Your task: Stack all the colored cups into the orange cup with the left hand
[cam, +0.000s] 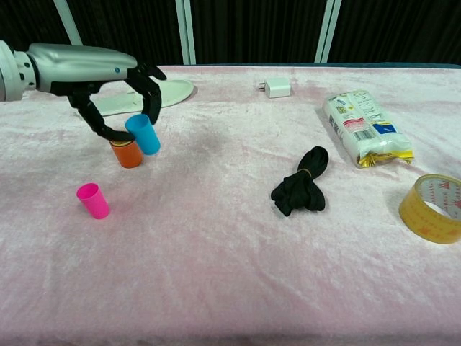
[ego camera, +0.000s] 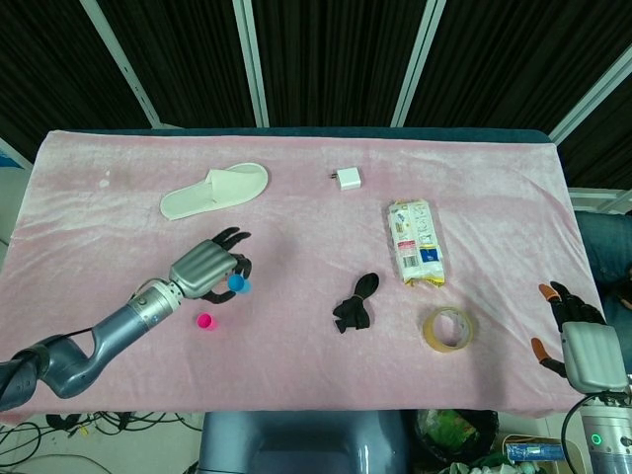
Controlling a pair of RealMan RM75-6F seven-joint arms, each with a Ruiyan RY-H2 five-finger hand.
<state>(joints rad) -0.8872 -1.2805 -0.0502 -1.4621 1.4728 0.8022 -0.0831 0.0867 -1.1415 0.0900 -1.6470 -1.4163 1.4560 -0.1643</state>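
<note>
Three cups: blue cup (cam: 143, 134), orange cup (cam: 129, 153), pink cup (cam: 93, 200). One slipper (ego camera: 214, 191), charger (ego camera: 347, 179), packet (ego camera: 416, 242), tape roll (ego camera: 447, 329), black cloth (ego camera: 355, 302).

Pink cloth (ego camera: 296, 212) — slipper (ego camera: 214, 191), charger (ego camera: 347, 180), snack packet (ego camera: 416, 243), black band (ego camera: 355, 303), tape roll (ego camera: 447, 329).

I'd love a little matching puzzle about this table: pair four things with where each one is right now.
Things:
1. blue cup
2. pink cup
3. tape roll
4. white slipper

Places:
A. far side of the table, beyond the left hand
B. held in the left hand, beside the orange cup
C. standing alone on the cloth nearer the robot
D. towards the robot's right

Pairs: 1-B, 2-C, 3-D, 4-A
</note>
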